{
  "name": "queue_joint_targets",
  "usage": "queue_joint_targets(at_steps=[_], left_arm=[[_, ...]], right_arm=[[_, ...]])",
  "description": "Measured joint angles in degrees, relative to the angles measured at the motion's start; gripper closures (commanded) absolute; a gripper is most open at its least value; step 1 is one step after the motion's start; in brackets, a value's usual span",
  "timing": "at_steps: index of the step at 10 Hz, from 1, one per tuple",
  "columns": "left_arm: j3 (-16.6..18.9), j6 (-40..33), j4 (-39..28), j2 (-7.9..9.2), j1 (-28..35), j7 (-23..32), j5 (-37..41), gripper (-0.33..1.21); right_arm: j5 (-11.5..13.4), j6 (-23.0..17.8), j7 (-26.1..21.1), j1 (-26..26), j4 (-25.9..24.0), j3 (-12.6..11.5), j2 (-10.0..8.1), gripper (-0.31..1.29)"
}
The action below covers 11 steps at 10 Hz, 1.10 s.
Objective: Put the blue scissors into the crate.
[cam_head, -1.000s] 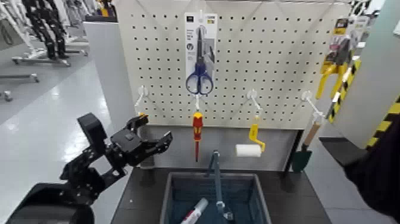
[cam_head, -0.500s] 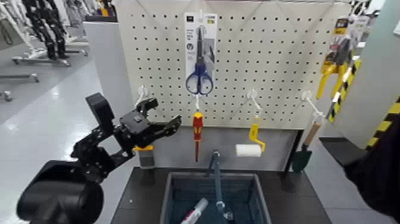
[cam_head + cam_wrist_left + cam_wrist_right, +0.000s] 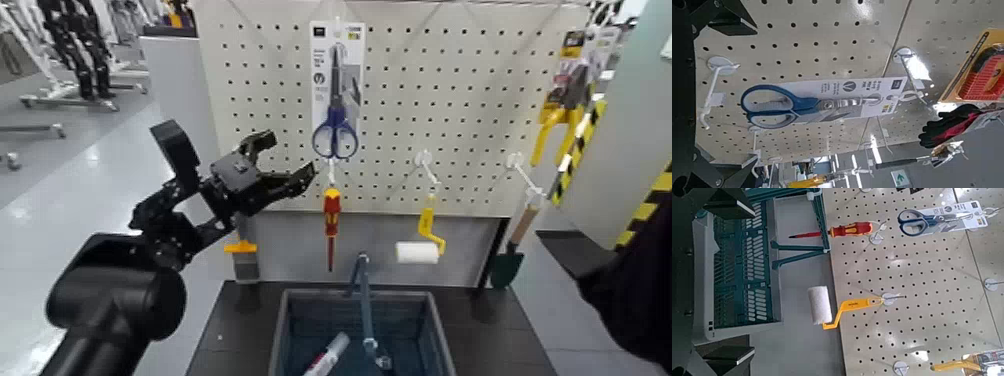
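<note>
The blue scissors (image 3: 335, 128) hang on a tall white card on the pegboard, top centre in the head view. My left gripper (image 3: 283, 160) is open and raised in front of the board, just left of and slightly below the blue handles, not touching. The left wrist view shows the scissors (image 3: 770, 107) close ahead between its dark fingers (image 3: 720, 17). The crate (image 3: 281, 325) sits below at the front, its swing handle (image 3: 362, 292) up. My right gripper (image 3: 746, 278) is open over the crate (image 3: 742, 266); it is out of the head view. The scissors (image 3: 922, 219) show there too.
A red-and-yellow screwdriver (image 3: 331, 222) hangs right under the scissors. A yellow-handled paint roller (image 3: 420, 245) and a green trowel (image 3: 508, 262) hang further right. A yellow-handled scraper (image 3: 241, 252) hangs behind my left arm. A white tube (image 3: 328, 352) lies in the crate.
My left arm has risen and swung right, bringing the open gripper from low left of the board up beside the scissors' handles. Nothing else has moved.
</note>
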Motion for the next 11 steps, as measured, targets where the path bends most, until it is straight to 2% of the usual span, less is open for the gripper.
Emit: queue_joint_targets(at_steps=[3,7,11], left_arm=[[-1.31,-1.42,3.83,-0.40,-4.64,-1.86,0.69,0.23],[-3.44,-2.90,10.29,-0.96,-11.89,-5.19,0.85,0.24],[-5.09,-3.40,13.83,-1.59,-16.52,-7.45,1.63,0.23]], right_arm=[[-0.14,0.00,0.05,-0.08,-0.09,-0.02,-0.03,0.09],[-0.20,0.00,0.37,-0.19,-0.09,-0.05,-0.09,0.09],[-0.28,0.00,0.62,-0.24,-0.09,-0.05,-0.03,0.09]])
